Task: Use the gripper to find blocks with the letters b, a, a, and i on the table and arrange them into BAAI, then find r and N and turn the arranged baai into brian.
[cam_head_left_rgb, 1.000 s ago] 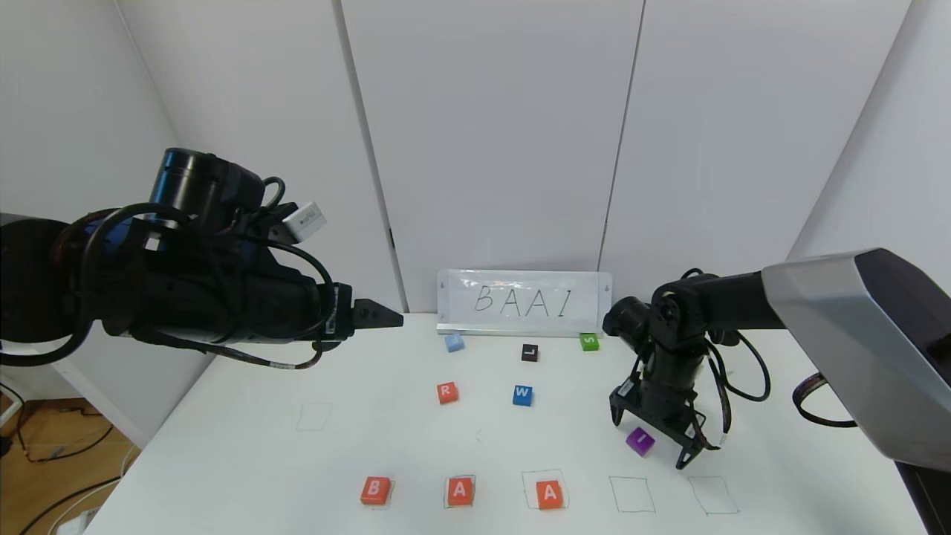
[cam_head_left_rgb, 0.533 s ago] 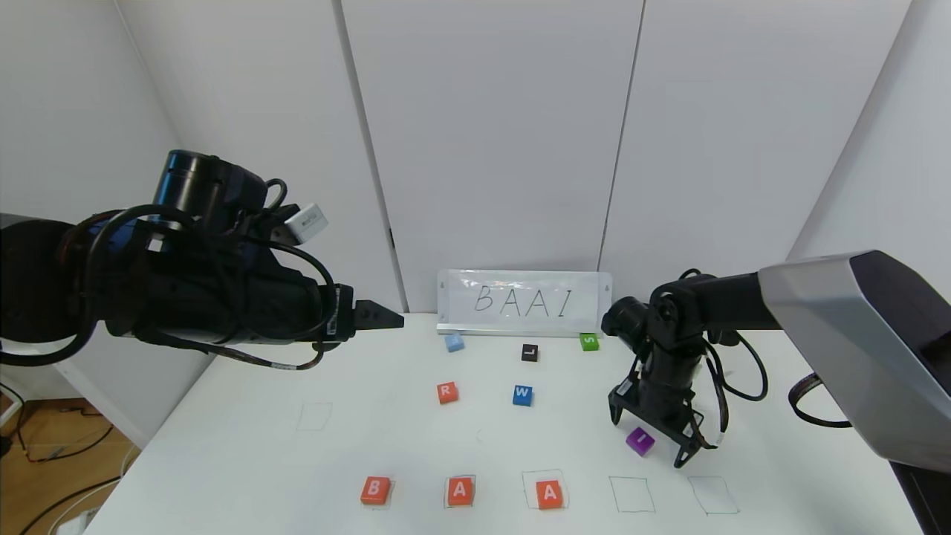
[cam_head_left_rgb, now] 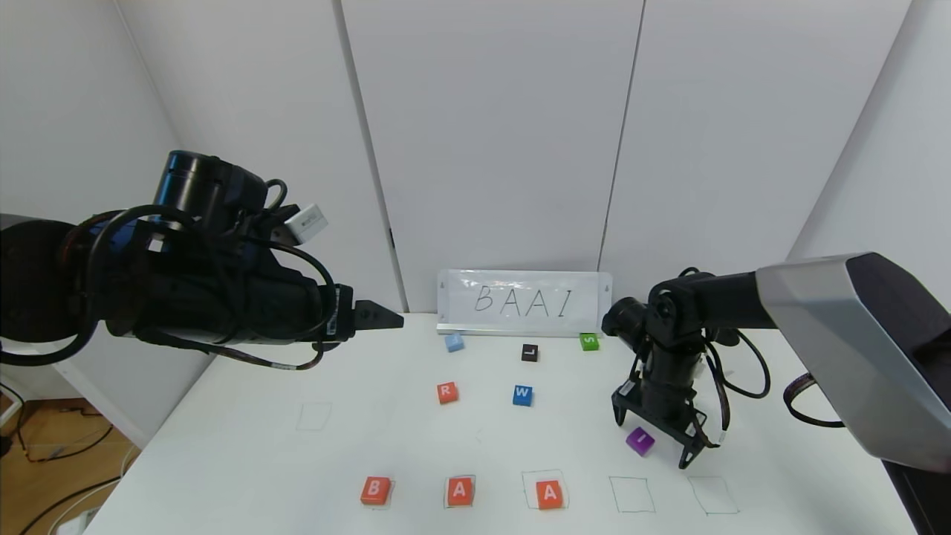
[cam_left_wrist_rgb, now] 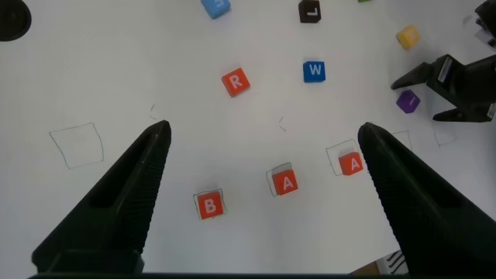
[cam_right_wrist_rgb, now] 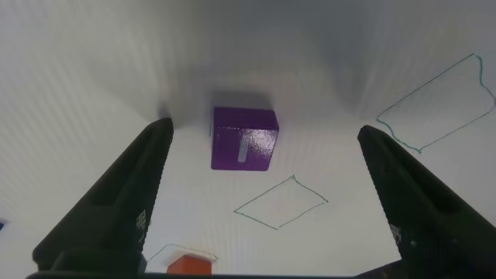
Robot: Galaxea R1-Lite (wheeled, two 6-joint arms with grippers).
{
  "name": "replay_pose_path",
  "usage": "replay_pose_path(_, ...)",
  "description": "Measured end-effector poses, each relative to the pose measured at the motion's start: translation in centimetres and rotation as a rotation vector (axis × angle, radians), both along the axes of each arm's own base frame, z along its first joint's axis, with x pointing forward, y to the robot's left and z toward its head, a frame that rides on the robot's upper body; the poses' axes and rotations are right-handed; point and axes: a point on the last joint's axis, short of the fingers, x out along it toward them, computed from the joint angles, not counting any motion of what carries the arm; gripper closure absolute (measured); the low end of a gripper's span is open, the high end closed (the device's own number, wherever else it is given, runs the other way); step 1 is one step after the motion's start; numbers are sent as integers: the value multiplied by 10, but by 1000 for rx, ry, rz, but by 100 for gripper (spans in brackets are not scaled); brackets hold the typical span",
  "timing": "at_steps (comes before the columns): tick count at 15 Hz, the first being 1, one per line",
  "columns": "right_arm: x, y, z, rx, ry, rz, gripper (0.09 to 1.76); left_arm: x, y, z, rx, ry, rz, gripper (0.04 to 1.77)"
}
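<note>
Head view: right gripper [cam_head_left_rgb: 657, 435] is seen lower right of centre, fingers spread wide and pointing down at the table [cam_head_left_rgb: 245, 461], straddling the purple I block [cam_head_left_rgb: 640, 441]. The I block sits turned off square to the drawn outlines, its letter stroke running diagonally. B block [cam_head_left_rgb: 375, 490], first A block [cam_head_left_rgb: 460, 490] and second A block [cam_head_left_rgb: 549, 494] are lined up along the bottom edge, letters upright, each on a drawn square; two empty outlines follow to their right. R block [cam_head_left_rgb: 446, 392] is at centre, beside a blue W block [cam_head_left_rgb: 522, 394]. Left gripper [cam_head_left_rgb: 375, 315] is held high at left.

Right wrist view: the I block [cam_right_wrist_rgb: 243, 138] is shown between the parted fingers, not touched by either.

Left wrist view: left fingers are shown apart, holding nothing; a yellow block [cam_left_wrist_rgb: 408, 36] appears at upper right, hidden behind the right arm in the head view.
</note>
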Motion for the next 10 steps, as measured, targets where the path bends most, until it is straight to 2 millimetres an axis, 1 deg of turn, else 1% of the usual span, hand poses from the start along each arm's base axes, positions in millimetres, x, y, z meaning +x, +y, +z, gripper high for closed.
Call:
replay_pose_path(7,1,2,-1,-1,-2,4,14,0,0,0,0,0,0,9)
replay_pose_path(8,1,3,-1,-1,-1,5,23,0,0,0,0,0,0,9)
replay_pose_path(10,1,3,-2,-1,-1,6,58,0,0,0,0,0,0,9)
